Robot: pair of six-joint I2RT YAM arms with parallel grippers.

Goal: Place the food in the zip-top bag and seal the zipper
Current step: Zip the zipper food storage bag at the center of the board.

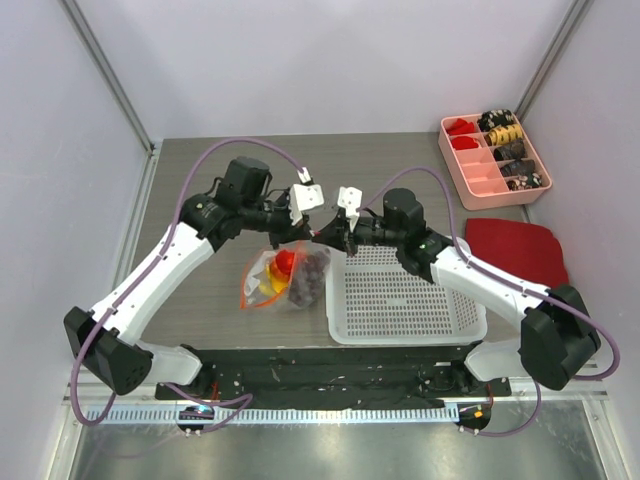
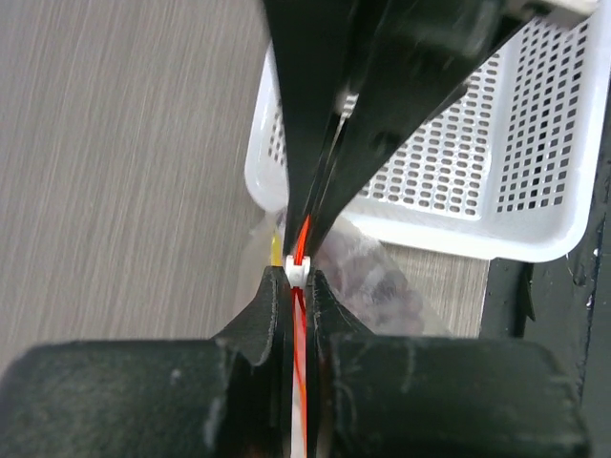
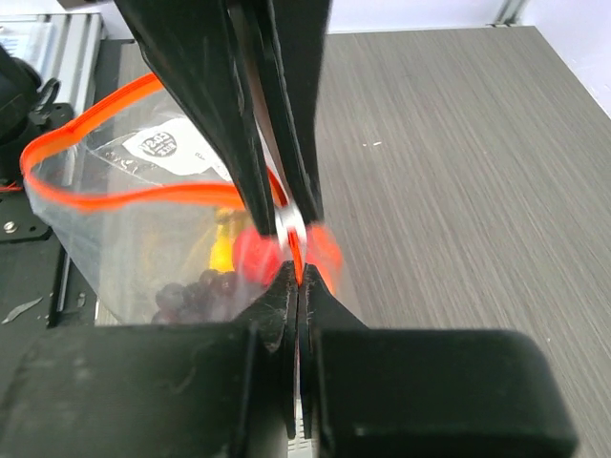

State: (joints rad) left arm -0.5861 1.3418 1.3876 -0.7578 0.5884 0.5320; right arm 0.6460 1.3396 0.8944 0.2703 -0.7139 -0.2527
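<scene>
The bag (image 3: 105,239) sits on the desk (image 1: 380,160), right next to the white basket (image 1: 400,295), between the two arms. The food (image 1: 300,275) is inside it: a red fruit (image 1: 285,262), dark grapes (image 1: 312,282) and something yellow (image 1: 267,288).

The left fingers (image 2: 275,303) are squeezed tight on the orange-red zipper (image 3: 143,201), right at a little white slider (image 2: 299,271). The right fingers (image 3: 279,294) are squeezed tight on the same zipper. The two pairs of fingers meet tip to tip, almost touching.

The mouth of the bag is not shut yet. From the right wrist, the zipper makes a big open loop off to one side.

Here is what I think could go wrong. The zipper is thin and slippery, so one pair of fingers may lose it if the arms pull apart too fast. Then the bag would flop and the mouth would stay open. If the left fingers pinch the strip but not the slider, the slider will not move and nothing will close. A hard pull could also lift and tip the bag, and the round fruit could roll out of the open loop. The fingers are so close that they might bump each other too.
</scene>
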